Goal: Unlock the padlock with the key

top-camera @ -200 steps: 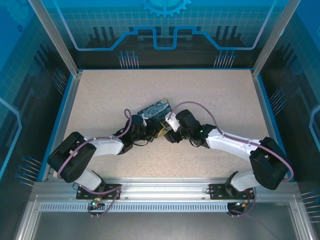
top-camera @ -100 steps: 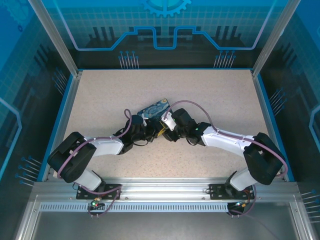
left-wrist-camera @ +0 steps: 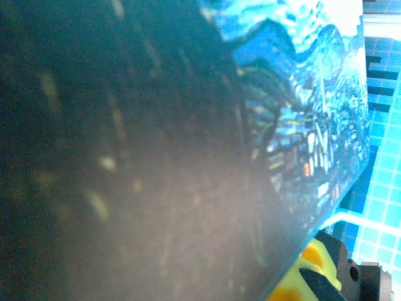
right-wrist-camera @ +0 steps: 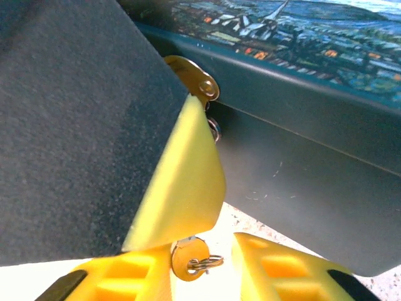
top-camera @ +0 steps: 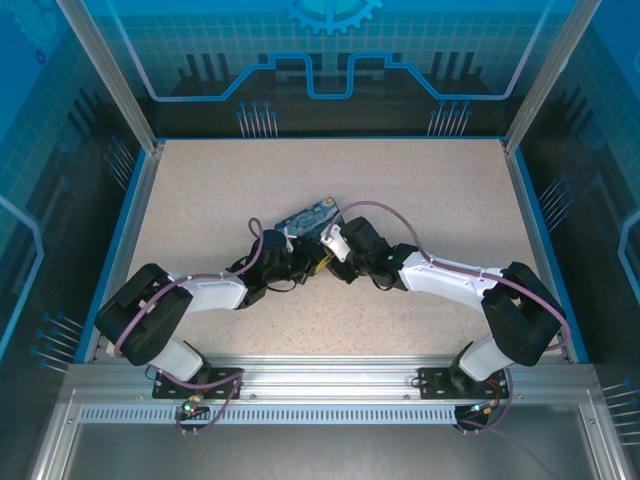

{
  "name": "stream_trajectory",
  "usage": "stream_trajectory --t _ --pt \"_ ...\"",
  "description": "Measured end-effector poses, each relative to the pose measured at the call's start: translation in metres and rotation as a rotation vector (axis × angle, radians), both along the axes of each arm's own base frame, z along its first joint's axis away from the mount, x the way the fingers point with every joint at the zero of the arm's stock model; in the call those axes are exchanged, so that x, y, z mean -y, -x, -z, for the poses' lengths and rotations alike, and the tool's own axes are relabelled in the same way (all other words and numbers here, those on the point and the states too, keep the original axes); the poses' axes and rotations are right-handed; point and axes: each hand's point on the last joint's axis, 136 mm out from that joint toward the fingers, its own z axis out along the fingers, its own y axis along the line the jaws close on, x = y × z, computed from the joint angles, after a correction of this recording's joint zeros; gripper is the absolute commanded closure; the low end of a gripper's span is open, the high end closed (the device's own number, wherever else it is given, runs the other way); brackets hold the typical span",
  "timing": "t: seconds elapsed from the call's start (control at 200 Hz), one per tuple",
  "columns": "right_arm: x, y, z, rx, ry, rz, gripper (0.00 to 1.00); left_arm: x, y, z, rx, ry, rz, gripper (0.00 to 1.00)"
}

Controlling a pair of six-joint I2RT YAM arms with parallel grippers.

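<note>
The padlock [top-camera: 310, 215], a flat block with a starry blue print, stands tilted at the table's middle. My left gripper [top-camera: 298, 250] is shut on it from the near left. In the left wrist view its print [left-wrist-camera: 313, 106] sits right against the lens, with a yellow fingertip [left-wrist-camera: 294, 285] at its lower edge. My right gripper [top-camera: 329, 240] meets the padlock from the right. In the right wrist view the key [right-wrist-camera: 190, 258], brass-headed with a small ring, sits between my right gripper's [right-wrist-camera: 202, 251] open fingers. It lies by the left finger, clear of the right one. The padlock's black side [right-wrist-camera: 301, 157] is just beyond.
A second brass piece [right-wrist-camera: 200, 81] shows at the padlock's black side, above a large yellow-edged finger [right-wrist-camera: 188, 182] that crosses the right wrist view. Blue walls [top-camera: 140, 200] ring the speckled table [top-camera: 420, 180], with open room at the back and along both sides.
My right gripper has slid left, closer to the padlock, and its jaws have narrowed around the key. The left arm and the padlock have stayed where they were.
</note>
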Motion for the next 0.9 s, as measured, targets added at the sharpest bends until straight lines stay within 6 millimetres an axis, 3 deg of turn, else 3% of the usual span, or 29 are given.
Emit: stream_trajectory --t 0.145,0.64,0.73,0.9 --pt "-0.003 0.003 0.000 -0.012 -0.013 -0.015 0.89 0.000 0.000 0.000 -0.001 -0.001 -0.001 1.00" --pt "0.001 0.006 -0.014 -0.231 -0.256 -0.041 0.94 0.004 -0.001 -0.009 0.026 0.027 0.017 1.00" --pt "0.003 0.006 -0.019 -0.285 -0.319 -0.048 0.90 0.006 -0.002 -0.014 0.039 0.039 0.023 1.00" --pt "0.007 0.006 -0.024 -0.337 -0.393 -0.037 0.69 0.007 -0.001 -0.014 0.043 0.033 0.034 1.00"
